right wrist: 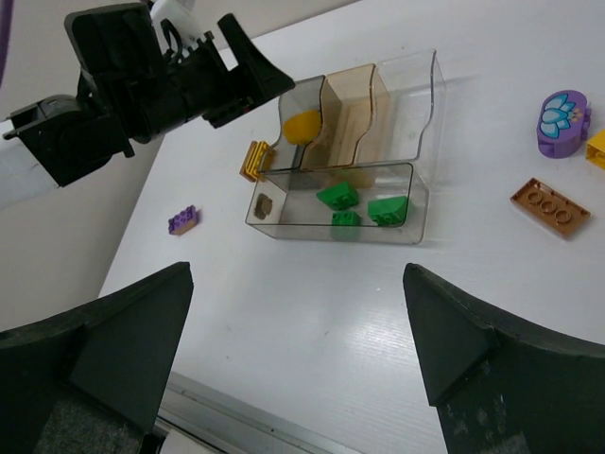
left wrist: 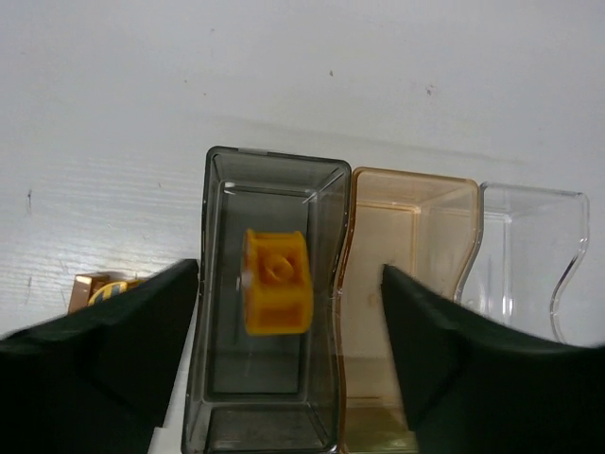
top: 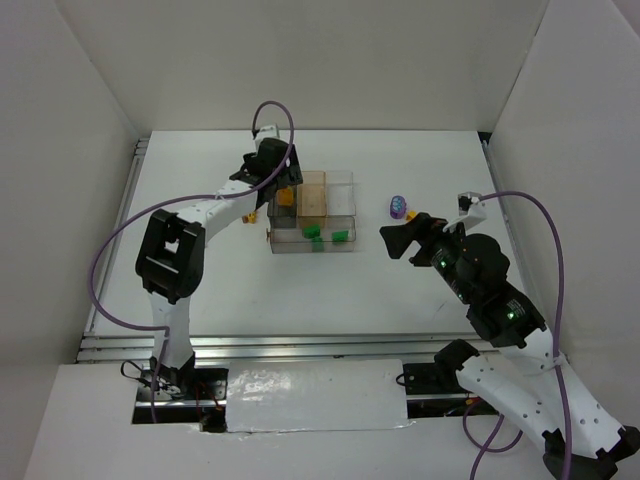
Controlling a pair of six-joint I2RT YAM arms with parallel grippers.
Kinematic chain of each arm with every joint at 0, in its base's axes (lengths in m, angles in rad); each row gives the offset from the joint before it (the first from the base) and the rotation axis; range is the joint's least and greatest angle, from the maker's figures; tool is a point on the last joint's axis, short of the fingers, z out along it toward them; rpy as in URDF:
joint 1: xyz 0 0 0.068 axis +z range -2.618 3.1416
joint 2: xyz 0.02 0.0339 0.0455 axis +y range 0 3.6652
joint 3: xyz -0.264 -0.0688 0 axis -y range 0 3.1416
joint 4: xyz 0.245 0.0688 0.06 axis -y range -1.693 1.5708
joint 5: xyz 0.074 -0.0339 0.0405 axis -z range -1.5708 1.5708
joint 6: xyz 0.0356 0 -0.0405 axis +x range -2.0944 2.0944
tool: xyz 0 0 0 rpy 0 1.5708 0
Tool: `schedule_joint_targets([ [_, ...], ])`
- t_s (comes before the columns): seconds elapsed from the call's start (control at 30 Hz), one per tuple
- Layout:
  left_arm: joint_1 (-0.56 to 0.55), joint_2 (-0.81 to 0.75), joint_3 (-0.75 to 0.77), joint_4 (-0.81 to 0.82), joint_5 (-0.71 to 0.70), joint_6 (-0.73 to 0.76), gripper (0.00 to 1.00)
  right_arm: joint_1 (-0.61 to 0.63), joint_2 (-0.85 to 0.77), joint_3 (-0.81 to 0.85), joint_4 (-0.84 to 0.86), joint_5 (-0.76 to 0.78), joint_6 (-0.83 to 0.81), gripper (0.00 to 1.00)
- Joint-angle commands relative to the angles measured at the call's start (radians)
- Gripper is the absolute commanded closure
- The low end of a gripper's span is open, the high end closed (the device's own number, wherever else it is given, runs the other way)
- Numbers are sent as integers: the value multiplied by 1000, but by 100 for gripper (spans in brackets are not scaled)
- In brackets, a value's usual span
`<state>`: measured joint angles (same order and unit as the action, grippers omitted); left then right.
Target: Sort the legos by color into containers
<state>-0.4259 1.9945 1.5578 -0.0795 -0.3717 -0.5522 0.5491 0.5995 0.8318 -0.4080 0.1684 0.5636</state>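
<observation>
The clear divided tray (top: 345, 180) lies mid-table. My left gripper (top: 283, 180) hangs open over its grey compartment (left wrist: 227, 378). A yellow brick (left wrist: 276, 282) sits loose in that compartment, between and below the spread fingers, touching neither; it also shows in the right wrist view (right wrist: 302, 125). The tan (left wrist: 416, 236) and small clear (left wrist: 529, 246) compartments look empty. Three green bricks (right wrist: 337, 196) lie in the long compartment, and a small brown piece (right wrist: 264, 204) sits outside its left end. My right gripper (top: 400, 233) is open and empty, right of the tray over bare table (right wrist: 298, 284).
A purple brick (right wrist: 182, 219) lies left of the tray, and a yellow brick (right wrist: 255, 161) rests against its left wall. To the right lie a purple flower piece (right wrist: 562, 123), an orange-brown plate (right wrist: 550, 206) and a yellow piece (right wrist: 596, 148). White walls enclose the table.
</observation>
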Motion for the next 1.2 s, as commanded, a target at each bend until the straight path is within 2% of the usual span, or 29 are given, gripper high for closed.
schedule_joint_targets([
  [0.0,4,0,22,18,-27,3,4,-5,-10,18,-9,0,-19,0],
  [0.03,3,-6,21,11,-29,5,1,-5,-9,18,-9,2,-21,0],
  [0.13,4,-55,12,-20,-68,2,0,-5,-7,24,-12,2,-24,0],
  [0.23,15,-138,7,-121,-225,-46,0,-5,-7,24,-11,-4,-25,0],
  [0.3,56,-146,13,-164,-246,-58,1,-5,-10,15,-6,-15,-28,0],
  [0.43,147,-71,83,-323,-127,-55,2,-5,-18,-8,12,-62,-37,0],
  [0.57,176,-16,79,-325,-7,-2,8,-5,-17,-13,12,-79,-48,0],
  [0.6,176,-1,93,-369,13,1,8,-6,-14,-10,8,-82,-54,0],
  [0.7,176,55,131,-427,22,1,9,-6,-7,-3,-2,-89,-62,0],
  [0.8,176,52,87,-399,54,6,16,-5,-12,-11,1,-93,-67,0],
  [0.93,176,35,19,-367,80,14,16,-5,-7,-14,-2,-101,-68,0],
  [1.07,177,65,21,-382,51,14,19,-5,-6,-14,3,-118,-68,0],
  [1.1,177,81,24,-385,51,14,21,-5,-6,-14,6,-121,-67,0],
  [1.13,179,87,24,-384,53,12,29,-5,-6,-14,6,-122,-68,0],
  [1.17,180,95,22,-382,54,6,30,-5,-6,-14,6,-124,-67,0],
])
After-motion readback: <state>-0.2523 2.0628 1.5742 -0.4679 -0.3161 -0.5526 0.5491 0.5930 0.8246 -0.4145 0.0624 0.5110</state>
